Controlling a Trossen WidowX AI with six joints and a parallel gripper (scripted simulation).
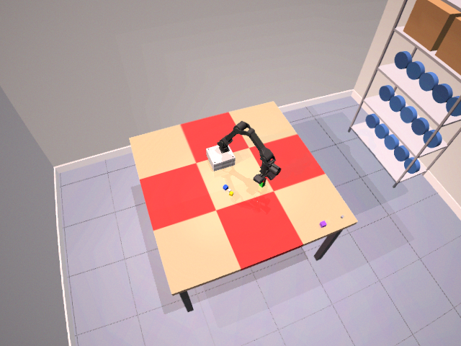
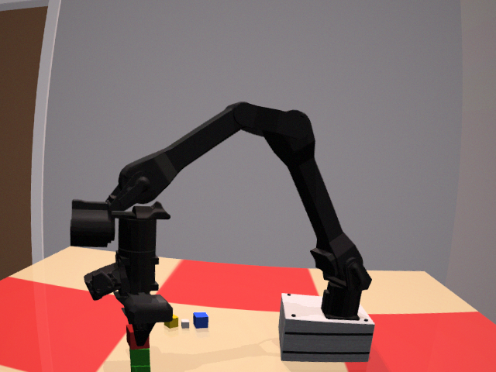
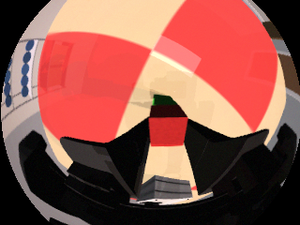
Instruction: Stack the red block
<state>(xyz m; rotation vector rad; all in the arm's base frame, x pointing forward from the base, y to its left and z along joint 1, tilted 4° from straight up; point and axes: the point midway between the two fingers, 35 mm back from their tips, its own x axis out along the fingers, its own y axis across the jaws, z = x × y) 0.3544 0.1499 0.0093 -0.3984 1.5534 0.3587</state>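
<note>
The red block (image 2: 131, 339) (image 3: 168, 132) is between the fingers of my gripper (image 2: 139, 341) (image 3: 165, 120), which is shut on it. The green tower (image 1: 261, 184) (image 2: 139, 356) (image 3: 162, 99) stands upright directly below the block in the exterior view, where no gap shows between them. The red block reaches slightly past the tower's left side there. The tower's base is cut off by the frame edge. In the top view the gripper hides the red block and part of the tower.
A blue block (image 1: 225, 187) (image 2: 200, 320), a small white block (image 2: 184, 323) and a yellow block (image 1: 231, 193) (image 2: 171, 321) lie between the tower and the arm's base box (image 1: 223, 163) (image 2: 326, 340). A purple block (image 1: 323, 224) and a small grey block (image 1: 342, 216) lie near the table's lower right corner in the top view.
</note>
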